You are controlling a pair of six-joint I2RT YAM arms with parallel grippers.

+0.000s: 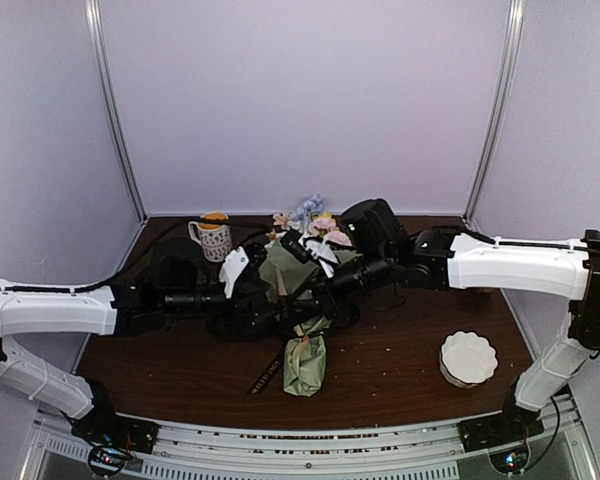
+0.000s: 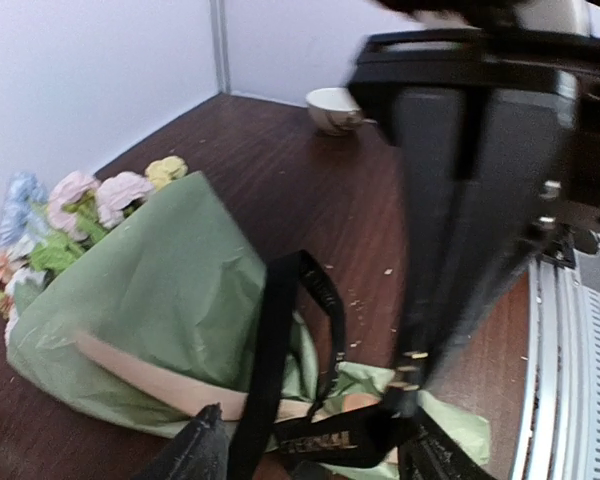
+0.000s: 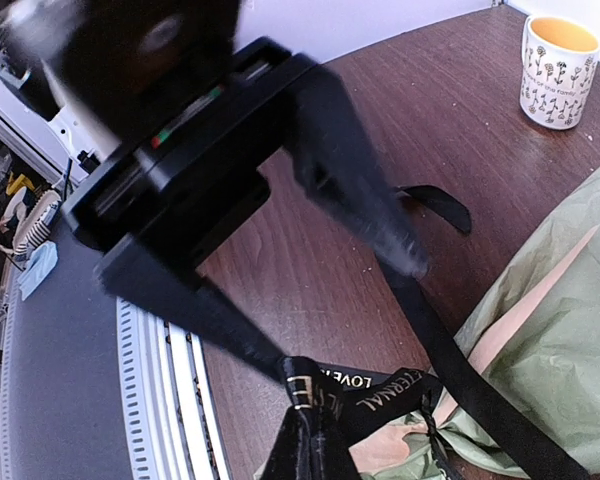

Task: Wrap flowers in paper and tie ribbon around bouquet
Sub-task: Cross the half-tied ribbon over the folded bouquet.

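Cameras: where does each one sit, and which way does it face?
Top: above and behind, looking down on the bouquet; left arm and right arm show.
Left wrist: faces right, over the bouquet toward the bowl; left tool at bottom.
Right wrist: faces left toward the mug; right tool shut on the ribbon.
Shared by both wrists: bouquet, ribbon.

Counts: one bouquet (image 1: 305, 362) wrapped in one sheet of green paper (image 2: 160, 290), one black ribbon (image 3: 380, 385), one patterned mug (image 1: 213, 239), one white scalloped dish (image 1: 468, 357), two robot arms, left arm (image 1: 55, 308) and right arm (image 1: 520, 265), one table (image 1: 400, 375).
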